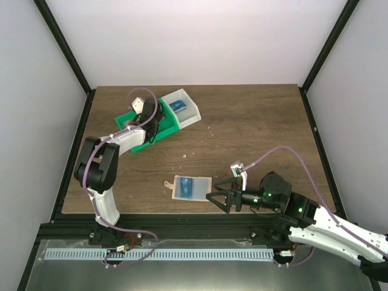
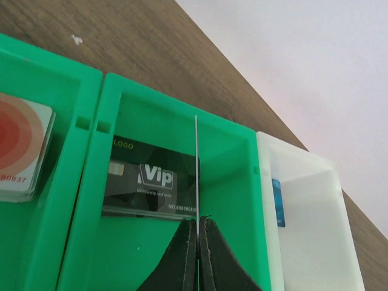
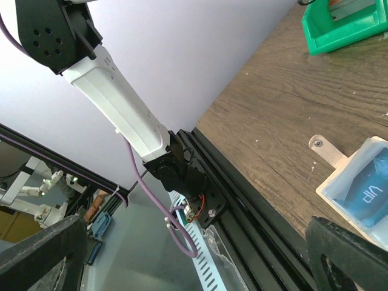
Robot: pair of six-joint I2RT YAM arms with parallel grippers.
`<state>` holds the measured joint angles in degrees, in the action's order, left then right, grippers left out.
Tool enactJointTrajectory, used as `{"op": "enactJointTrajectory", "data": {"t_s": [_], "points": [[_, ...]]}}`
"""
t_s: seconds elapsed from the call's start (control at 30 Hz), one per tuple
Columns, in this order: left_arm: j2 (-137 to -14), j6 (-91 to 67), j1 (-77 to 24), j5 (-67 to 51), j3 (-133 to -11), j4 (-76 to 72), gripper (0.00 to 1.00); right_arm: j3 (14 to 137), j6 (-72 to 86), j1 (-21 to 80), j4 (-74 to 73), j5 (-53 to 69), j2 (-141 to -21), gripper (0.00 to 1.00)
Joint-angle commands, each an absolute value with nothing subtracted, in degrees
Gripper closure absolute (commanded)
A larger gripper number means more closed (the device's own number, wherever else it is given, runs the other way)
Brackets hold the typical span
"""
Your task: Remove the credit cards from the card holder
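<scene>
The left gripper (image 2: 197,227) is pressed fully together on a thin card (image 2: 196,163), seen edge-on as a bright upright line, so its face and colour cannot be told. It hangs above the middle compartment of the green bin (image 2: 73,200), where a dark VIP card (image 2: 151,182) lies flat on the floor. The compartment to the left holds a red-orange and white card (image 2: 18,145). A white bin (image 2: 315,242) touches the green bin's right side and has a blue card (image 2: 277,203) leaning against its wall.

The card holder (image 1: 205,188) lies flat on the surface (image 1: 254,133), well apart from the green bin, toward the arm bases and to the right. Its tan tab (image 1: 168,183) points left, and a blue credit card (image 1: 186,188) shows inside it. The right gripper (image 1: 217,197) hovers at the holder's side farthest from the green bin, jaws spread wide and holding nothing.

The step in hand looks like dropping off a card pulled from the holder. The next move would be to part the left jaws so the card falls into the compartment. With one card left in the holder, the task is not finished. The left arm would then need to return for it, probably while the right gripper steadies the holder.
</scene>
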<state>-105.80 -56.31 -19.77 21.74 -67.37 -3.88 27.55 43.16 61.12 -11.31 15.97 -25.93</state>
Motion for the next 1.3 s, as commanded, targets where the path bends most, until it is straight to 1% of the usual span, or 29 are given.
{"op": "enactJointTrajectory", "data": {"t_s": [0.0, 0.4, 0.8, 0.93, 1.27], "points": [[-108.3, -53.77, -19.17, 24.66, -70.89, -5.24, 1.0, 30.93, 43.15, 61.0, -12.29, 14.8, -26.04, 0.0], [-114.55, -51.94, -17.8, 23.47, -74.72, -5.96, 1.0, 30.88, 43.36, 61.0, -11.33, 14.78, -28.47, 0.0], [-116.98, -46.86, -17.51, 23.6, -76.86, -5.9, 1.0, 30.67, 43.07, 60.99, -10.5, 14.29, -30.4, 0.0], [-116.98, -46.72, -17.49, 24.39, -77.55, -4.55, 0.98, 30.67, 43.07, 61.0, -10.56, 14.03, -30.63, 0.0], [-116.89, -46.14, -17.49, 24.09, -78.87, -3.28, 0.88, 30.41, 43.24, 60.95, -10.58, 13.86, -30.64, 0.0]]}}
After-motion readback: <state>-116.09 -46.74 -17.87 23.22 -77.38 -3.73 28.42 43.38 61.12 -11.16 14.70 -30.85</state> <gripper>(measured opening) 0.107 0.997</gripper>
